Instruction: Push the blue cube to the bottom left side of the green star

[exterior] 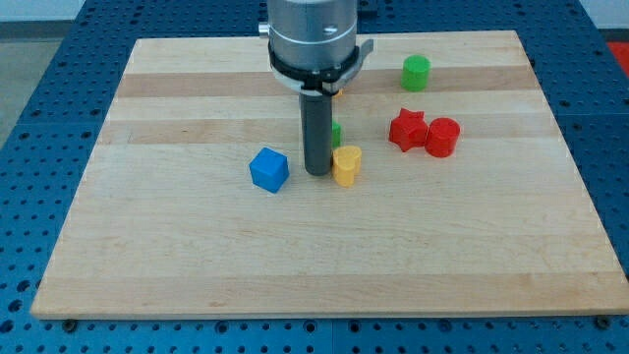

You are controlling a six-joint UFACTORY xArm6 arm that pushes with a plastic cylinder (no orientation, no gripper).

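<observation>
The blue cube (268,169) lies on the wooden board left of centre. My tip (316,172) rests on the board just right of the blue cube, between it and the yellow heart-shaped block (346,165), which it nearly touches. The green star (336,133) is mostly hidden behind the rod; only a small green edge shows at the rod's right side, above the yellow block.
A red star (407,129) and a red cylinder (442,137) sit side by side at the view's right. A green cylinder (416,73) stands near the top right. The wooden board (197,265) lies on a blue perforated table.
</observation>
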